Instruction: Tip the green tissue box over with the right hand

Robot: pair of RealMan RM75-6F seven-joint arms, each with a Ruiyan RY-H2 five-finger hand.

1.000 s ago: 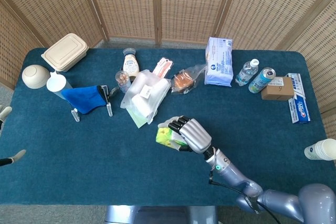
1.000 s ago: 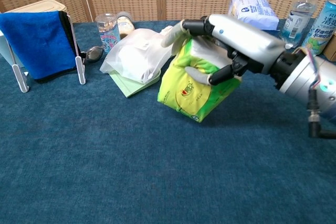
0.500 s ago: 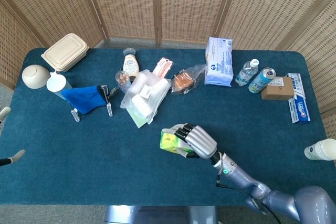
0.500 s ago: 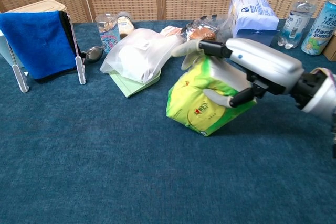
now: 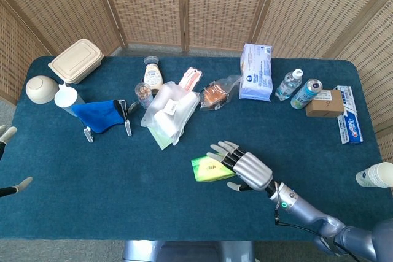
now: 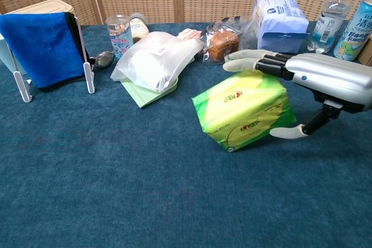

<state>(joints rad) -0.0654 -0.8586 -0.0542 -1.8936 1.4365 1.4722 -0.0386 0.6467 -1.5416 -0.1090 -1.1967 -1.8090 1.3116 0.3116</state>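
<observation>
The green tissue box (image 5: 210, 169) (image 6: 244, 108) lies tilted on the blue tablecloth, its broad face turned up, near the table's middle. My right hand (image 5: 248, 170) (image 6: 325, 79) is at the box's right side, holding nothing. Its fingers (image 6: 251, 57) stretch out over the box's far top edge. The thumb (image 6: 289, 133) reaches toward the box's lower right corner; whether it touches is unclear. Only the fingertips (image 5: 5, 132) of my left hand (image 5: 8, 159) show at the far left table edge, spread apart with nothing between them.
A white plastic bag (image 6: 152, 56) over a green sheet lies just left of the box. Behind it are a bread packet (image 6: 221, 42), a blue-white wipes pack (image 6: 280, 15), bottles (image 6: 328, 18) and a can (image 6: 354, 24). A blue cloth on a rack (image 6: 43, 42) stands at the left.
The box has gone from gripped and tilted on an edge to let go but still tilted. My right hand has let it go, opened and drawn back to the right.
</observation>
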